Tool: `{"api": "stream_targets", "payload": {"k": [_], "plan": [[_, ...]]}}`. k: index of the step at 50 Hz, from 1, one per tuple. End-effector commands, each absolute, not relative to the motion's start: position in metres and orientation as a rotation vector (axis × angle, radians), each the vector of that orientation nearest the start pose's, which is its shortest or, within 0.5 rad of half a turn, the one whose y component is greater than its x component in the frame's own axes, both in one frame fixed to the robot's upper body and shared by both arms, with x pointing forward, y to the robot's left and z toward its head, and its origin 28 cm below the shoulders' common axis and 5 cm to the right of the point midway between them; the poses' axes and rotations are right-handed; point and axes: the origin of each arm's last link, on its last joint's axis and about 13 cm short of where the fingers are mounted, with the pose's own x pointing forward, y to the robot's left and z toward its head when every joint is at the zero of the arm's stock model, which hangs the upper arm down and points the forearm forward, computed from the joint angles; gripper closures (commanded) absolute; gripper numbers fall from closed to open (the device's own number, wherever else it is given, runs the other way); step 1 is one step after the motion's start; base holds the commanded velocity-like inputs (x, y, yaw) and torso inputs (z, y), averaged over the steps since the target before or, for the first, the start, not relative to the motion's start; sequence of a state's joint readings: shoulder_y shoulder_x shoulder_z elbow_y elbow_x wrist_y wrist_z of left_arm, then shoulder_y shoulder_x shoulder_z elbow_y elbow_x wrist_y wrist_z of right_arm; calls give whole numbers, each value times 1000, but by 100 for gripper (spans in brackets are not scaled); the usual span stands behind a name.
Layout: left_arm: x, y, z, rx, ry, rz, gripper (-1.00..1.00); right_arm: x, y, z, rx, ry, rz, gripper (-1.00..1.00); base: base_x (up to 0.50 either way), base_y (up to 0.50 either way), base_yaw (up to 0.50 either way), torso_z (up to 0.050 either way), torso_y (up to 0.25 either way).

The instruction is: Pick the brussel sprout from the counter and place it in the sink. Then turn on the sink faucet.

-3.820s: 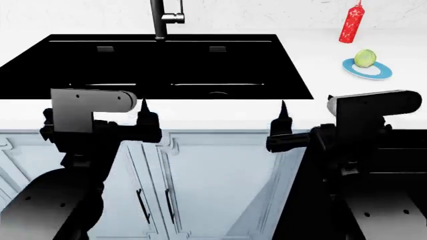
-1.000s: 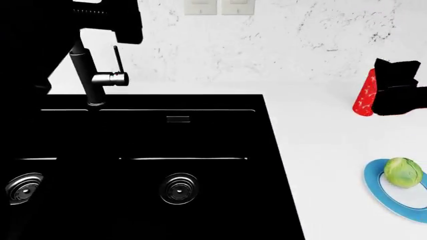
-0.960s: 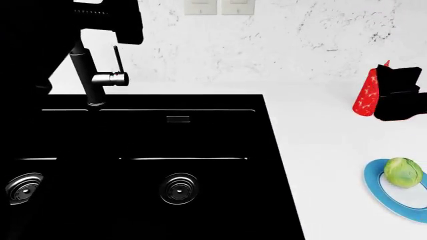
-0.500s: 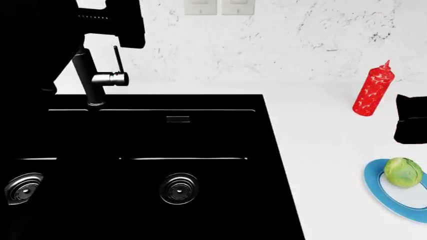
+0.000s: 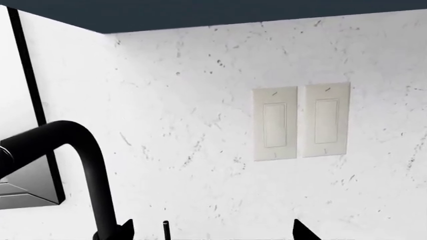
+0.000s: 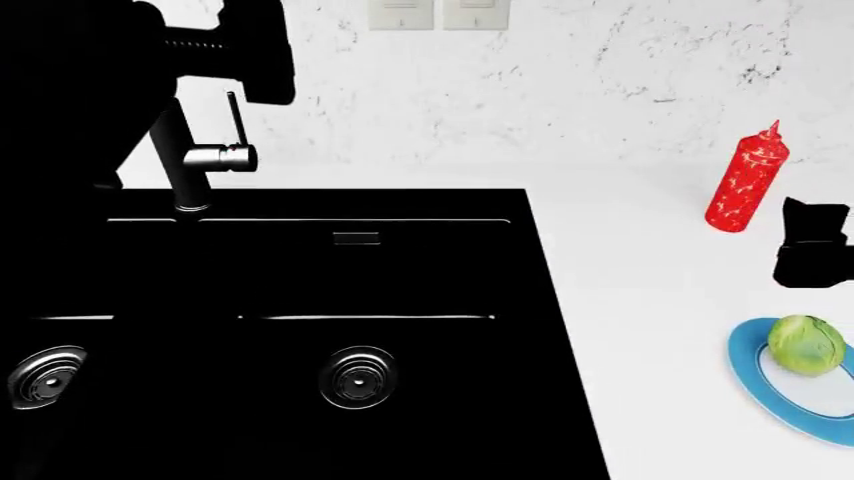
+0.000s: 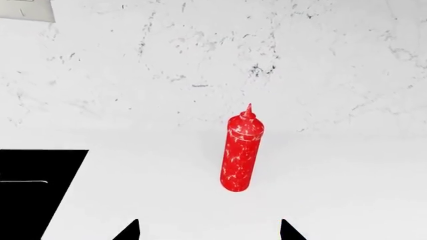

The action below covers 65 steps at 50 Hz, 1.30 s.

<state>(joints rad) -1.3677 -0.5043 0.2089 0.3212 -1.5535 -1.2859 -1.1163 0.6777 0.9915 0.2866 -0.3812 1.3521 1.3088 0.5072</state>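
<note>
While hovering over the glossy white counter (image 6: pixel 641 300), black right gripper (image 6: pixel 811 255) spread open and empty, fingertips (image 7: pixel 131 231) wide apart. Just nearer than it, small pale yellow-green brussel sprout (image 6: pixel 807 344) on a blue-rimmed plate (image 6: pixel 761 380). Just beyond, red squeeze bottle (image 7: pixel 241 153). Well left, black double-basin sink (image 6: pixel 307 330), then tall black faucet (image 6: pixel 187 150). Black left gripper (image 5: pixel 212 231) also open, empty.

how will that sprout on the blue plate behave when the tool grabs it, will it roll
Probably yes: the brussel sprout is a near-round ball resting loose on the blue-rimmed plate, so a nudge could roll it off. Its leafy surface looks soft, so a gentle squeeze likely suffices. It seems light for its size. The right tool is not yet over it.
</note>
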Motion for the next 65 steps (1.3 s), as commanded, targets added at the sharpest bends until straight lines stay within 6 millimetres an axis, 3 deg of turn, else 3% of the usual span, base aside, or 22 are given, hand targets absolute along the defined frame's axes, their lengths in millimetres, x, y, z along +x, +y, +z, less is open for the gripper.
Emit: {"api": "stream_targets", "payload": {"k": [1,15,30,65], "plan": [[244,217,353,74,-109,-22,-100,214,-262,254,-98,196,-133,-100,0,0,0,0,0],[243,217,352,76,-107,-22,-100,205,-267,248,-84,249,-130,-100,0,0,0,0,0],[244,218,350,79,-100,-20,-100,207,-266,236,-73,328,-108,-100,0,0,0,0,0],[245,218,348,83,-99,-15,-100,205,-266,229,-69,483,-116,-100,0,0,0,0,0]]}}
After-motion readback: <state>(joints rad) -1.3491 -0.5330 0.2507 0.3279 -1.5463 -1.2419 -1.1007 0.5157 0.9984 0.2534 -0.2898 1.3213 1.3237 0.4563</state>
